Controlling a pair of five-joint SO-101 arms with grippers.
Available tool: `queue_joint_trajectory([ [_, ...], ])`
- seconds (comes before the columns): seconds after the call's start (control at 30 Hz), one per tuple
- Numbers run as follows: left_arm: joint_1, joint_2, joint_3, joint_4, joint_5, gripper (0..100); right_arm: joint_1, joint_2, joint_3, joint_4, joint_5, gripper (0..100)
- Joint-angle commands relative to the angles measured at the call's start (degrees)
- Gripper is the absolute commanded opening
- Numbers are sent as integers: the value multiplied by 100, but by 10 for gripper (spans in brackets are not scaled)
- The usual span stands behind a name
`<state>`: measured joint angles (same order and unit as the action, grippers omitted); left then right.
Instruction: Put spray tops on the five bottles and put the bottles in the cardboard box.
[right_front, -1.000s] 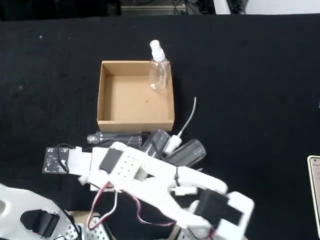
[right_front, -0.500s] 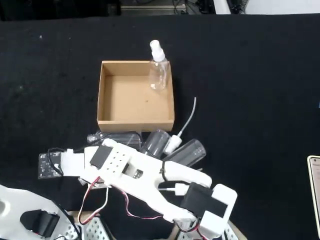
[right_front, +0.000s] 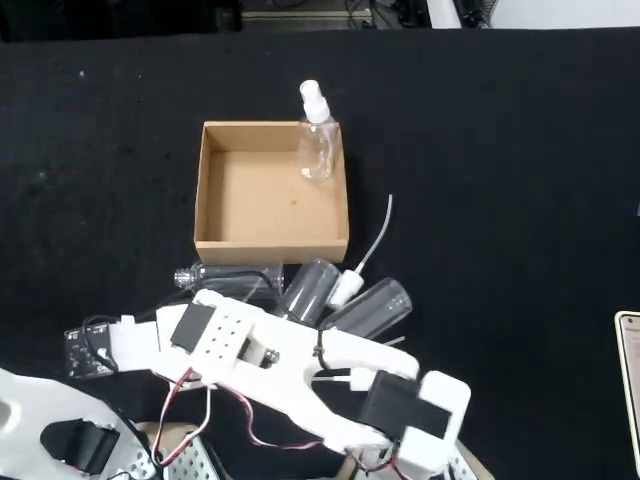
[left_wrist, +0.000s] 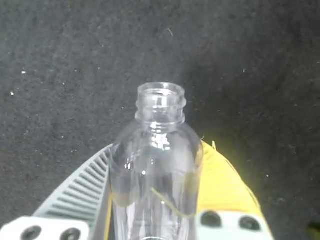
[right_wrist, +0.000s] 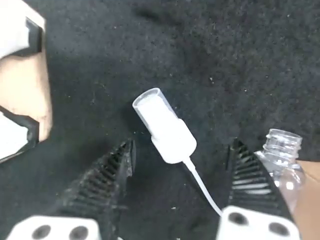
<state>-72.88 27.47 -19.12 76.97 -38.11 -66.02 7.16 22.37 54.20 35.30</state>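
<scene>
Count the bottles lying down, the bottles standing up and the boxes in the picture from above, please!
Bottles lying down: 3
Bottle standing up: 1
Cardboard box: 1
Total: 5

**Colours noted at the black bench**

Ground: matt black table cloth (right_front: 520, 180), flecked with pale lint. Beyond both grippers, a plain tan cardboard box (right_front: 203, 190). On the left gripper (left_wrist: 156, 150): one grey ribbed finger (left_wrist: 85, 192), one yellow finger (left_wrist: 222, 185), and between them a clear colourless plastic bottle (left_wrist: 155, 170). On the right gripper (right_wrist: 182, 145): black ribbed fingers (right_wrist: 102, 180), and between their tips a white spray top (right_wrist: 165, 127) with a white tube. An arm: white arm shell (right_front: 290, 365), red and white wires (right_front: 247, 418).
</scene>
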Motion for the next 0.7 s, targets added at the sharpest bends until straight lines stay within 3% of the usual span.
queue_joint_trajectory([
  [0.0,31,-44,-382,53,62,68,-35,259,-567,70,0,272],
  [0.37,40,-44,-382,53,62,68,26,1103,-1341,484,264,269],
  [0.67,22,-44,-382,53,35,68,281,1402,-1631,396,273,54],
])
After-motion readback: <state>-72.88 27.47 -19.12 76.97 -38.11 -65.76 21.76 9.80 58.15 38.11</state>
